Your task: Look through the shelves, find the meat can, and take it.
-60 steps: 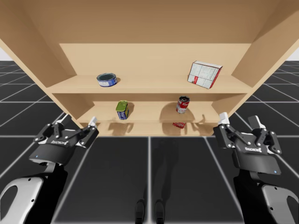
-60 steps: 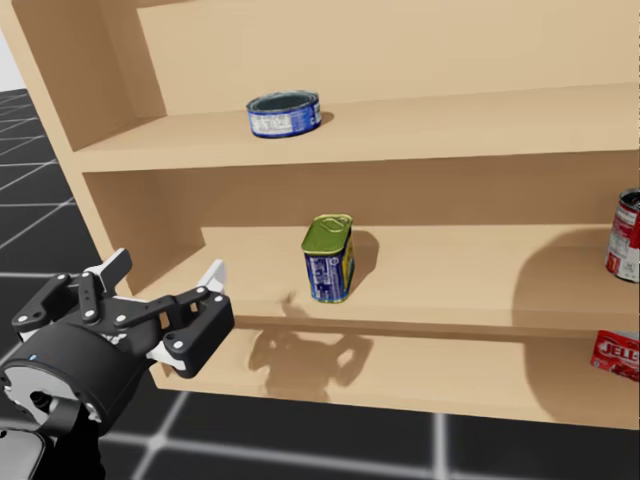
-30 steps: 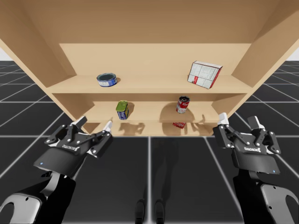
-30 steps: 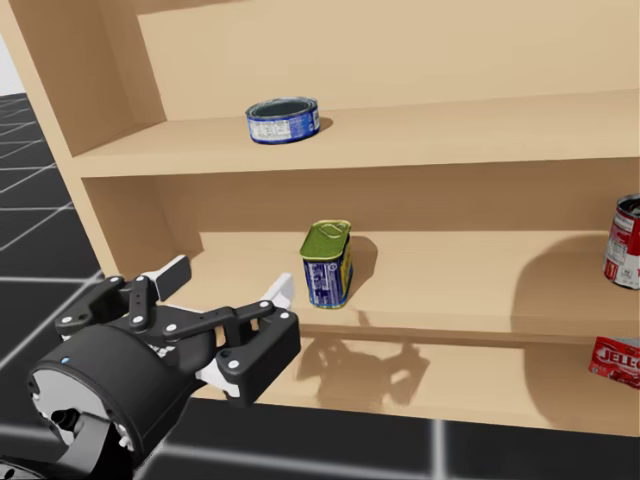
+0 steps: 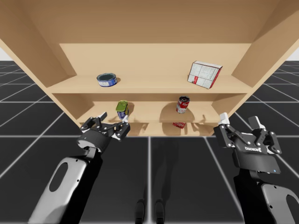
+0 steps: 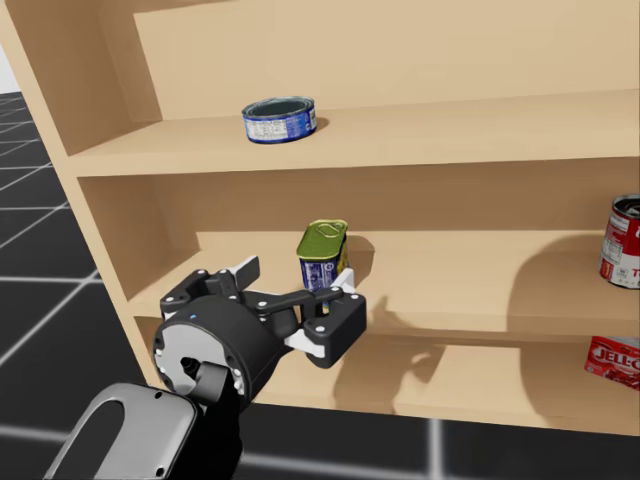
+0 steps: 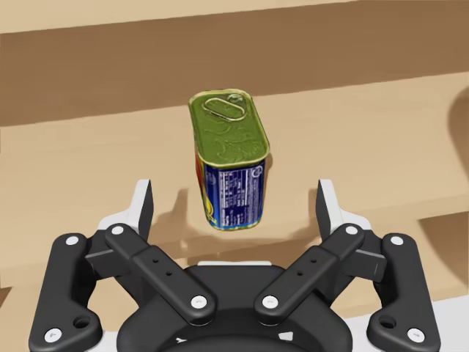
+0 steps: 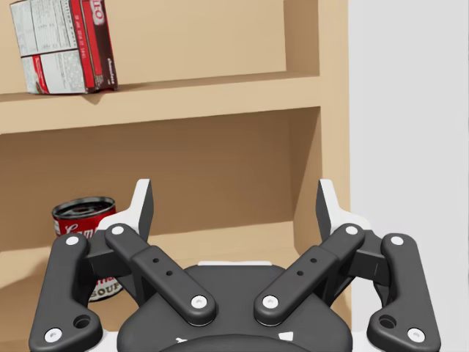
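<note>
Green-lidded blue meat can point(image 6: 322, 258) is standing on the middle shelf point(image 6: 450, 280), left of centre in the head view, just ahead of my left gripper point(image 5: 114, 118), its fingers standing apart and not touching; judging it rigid, dense and slick-walled, best taken across its flat sides mid-height.

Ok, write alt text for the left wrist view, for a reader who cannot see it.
A green-topped rectangular can with blue sides stands upright on a wooden shelf, straight ahead of the left end effector. Its two fingers are spread wide open, one on each side of the can, and neither touches it.
</note>
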